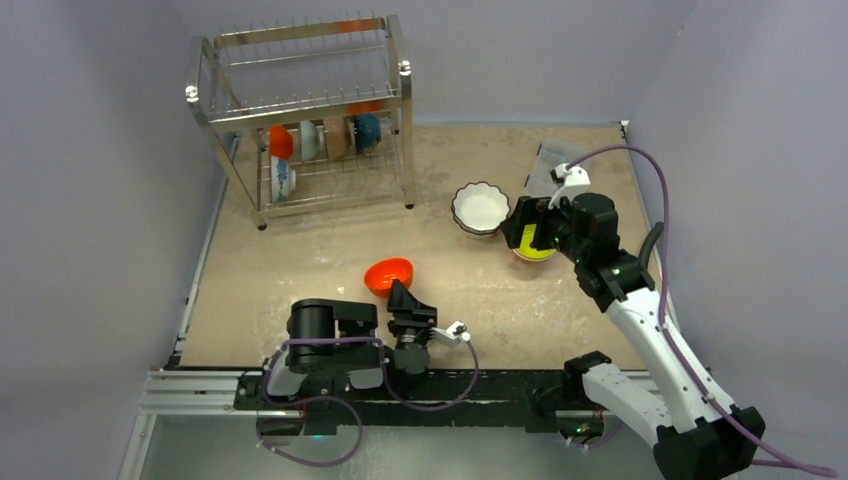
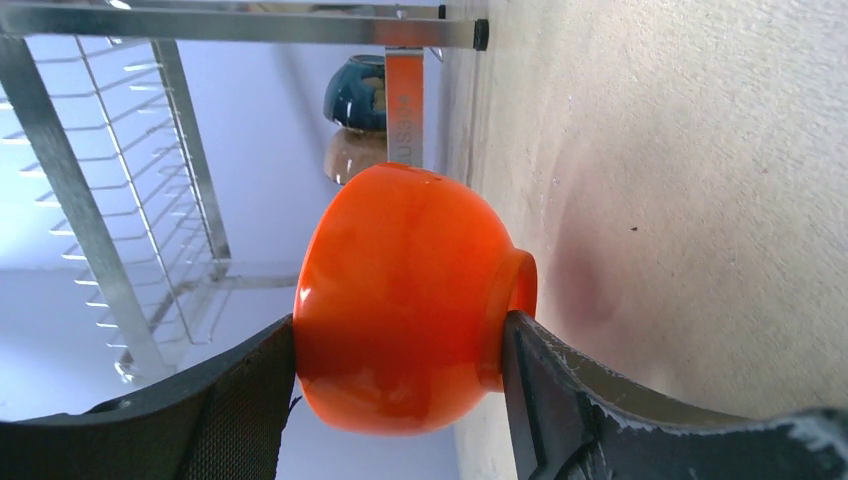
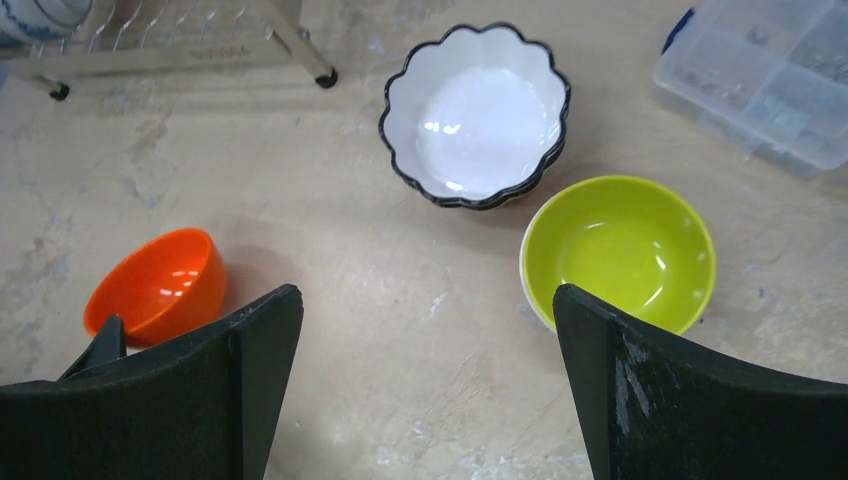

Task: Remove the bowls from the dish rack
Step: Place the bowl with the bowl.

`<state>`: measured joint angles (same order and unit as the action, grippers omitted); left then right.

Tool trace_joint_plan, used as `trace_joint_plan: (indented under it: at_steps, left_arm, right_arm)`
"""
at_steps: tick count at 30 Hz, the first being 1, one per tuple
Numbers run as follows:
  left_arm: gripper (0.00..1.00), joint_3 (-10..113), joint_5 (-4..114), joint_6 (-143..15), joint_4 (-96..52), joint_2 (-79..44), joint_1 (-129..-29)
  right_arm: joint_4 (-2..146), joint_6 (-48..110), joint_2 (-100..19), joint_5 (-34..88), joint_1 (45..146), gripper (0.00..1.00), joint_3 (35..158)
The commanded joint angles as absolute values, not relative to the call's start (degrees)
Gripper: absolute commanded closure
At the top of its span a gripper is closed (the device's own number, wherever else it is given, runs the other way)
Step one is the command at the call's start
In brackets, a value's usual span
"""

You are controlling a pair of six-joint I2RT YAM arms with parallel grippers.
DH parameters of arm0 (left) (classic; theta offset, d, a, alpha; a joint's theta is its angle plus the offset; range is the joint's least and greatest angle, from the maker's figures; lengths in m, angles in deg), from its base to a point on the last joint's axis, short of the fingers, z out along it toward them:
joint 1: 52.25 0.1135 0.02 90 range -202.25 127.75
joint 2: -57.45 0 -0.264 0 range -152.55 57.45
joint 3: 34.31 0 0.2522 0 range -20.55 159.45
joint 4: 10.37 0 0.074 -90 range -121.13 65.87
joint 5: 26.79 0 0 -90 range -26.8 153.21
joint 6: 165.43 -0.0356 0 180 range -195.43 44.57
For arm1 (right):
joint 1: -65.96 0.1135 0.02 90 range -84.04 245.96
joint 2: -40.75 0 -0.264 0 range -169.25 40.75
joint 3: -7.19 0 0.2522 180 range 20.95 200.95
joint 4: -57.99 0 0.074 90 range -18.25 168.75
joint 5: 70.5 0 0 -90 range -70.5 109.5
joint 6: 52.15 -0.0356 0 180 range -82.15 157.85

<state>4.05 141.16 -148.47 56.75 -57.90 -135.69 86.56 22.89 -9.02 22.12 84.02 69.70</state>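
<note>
My left gripper [image 1: 397, 285] is shut on an orange bowl [image 1: 388, 274], one finger on its rim and the other on its foot ring [image 2: 510, 300]. The bowl is tilted, low at the table's middle. The dish rack [image 1: 300, 110] stands at the far left. Its lower tier holds orange [image 1: 281, 141], pale [image 1: 308, 140], tan [image 1: 335, 137], teal [image 1: 367, 131] and blue-patterned [image 1: 283, 180] bowls on edge. My right gripper [image 3: 425, 300] hangs open and holds nothing, above the table beside a yellow-green bowl [image 3: 618, 250]. A white scalloped bowl [image 3: 475, 110] sits just beyond.
A clear plastic compartment box [image 3: 770, 80] lies at the far right near the wall. The rack's leg [image 3: 322, 75] stands left of the white bowl. Purple walls close in the table on the left, back and right.
</note>
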Motion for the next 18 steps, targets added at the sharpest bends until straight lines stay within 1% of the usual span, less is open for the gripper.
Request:
trace_joint_plan:
  at_steps: [1, 9, 18]
  left_arm:
    - [1.0, 5.4, 140.3, -154.7, 77.8, -57.2, -137.6]
    - [1.0, 5.5, 138.5, -157.1, 77.8, -55.5, -140.8]
    - [1.0, 7.9, 136.8, -160.6, 77.8, -56.8, -142.7]
  right_arm:
    - [87.7, 22.0, -11.2, 30.0, 84.3, 0.01, 72.4]
    - [86.8, 22.0, -20.6, 43.3, 84.8, 0.01, 73.3]
    - [87.2, 23.8, -31.1, 46.0, 91.0, 0.01, 77.5]
